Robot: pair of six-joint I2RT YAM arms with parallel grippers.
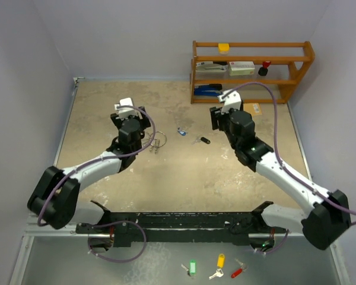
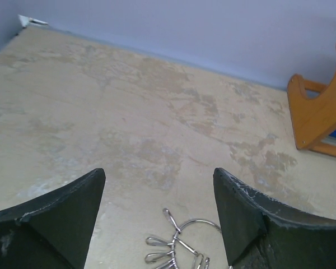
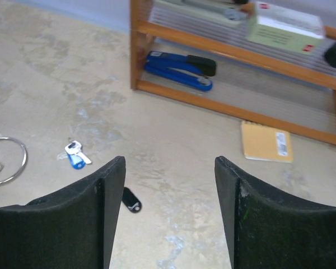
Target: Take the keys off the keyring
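Left tool [image 2: 159, 179], spread and empty, hovers over the keyring [image 2: 201, 221]; right tool [image 3: 169, 165], spread and empty, is beside the blue-headed key [image 3: 74, 157] and the black-headed key [image 3: 131, 200].

Nothing legible; perhaps blurred print on the white box [image 3: 284, 28].

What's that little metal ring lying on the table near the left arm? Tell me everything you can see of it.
The keyring is a thin round loop of silvery wire, lying flat on the mottled beige table. Several plain silver keys are threaded on it, bunched to one side. It sits below and to the right of the left gripper, whose jaws stand open and seem clear of it. Nothing holds it.
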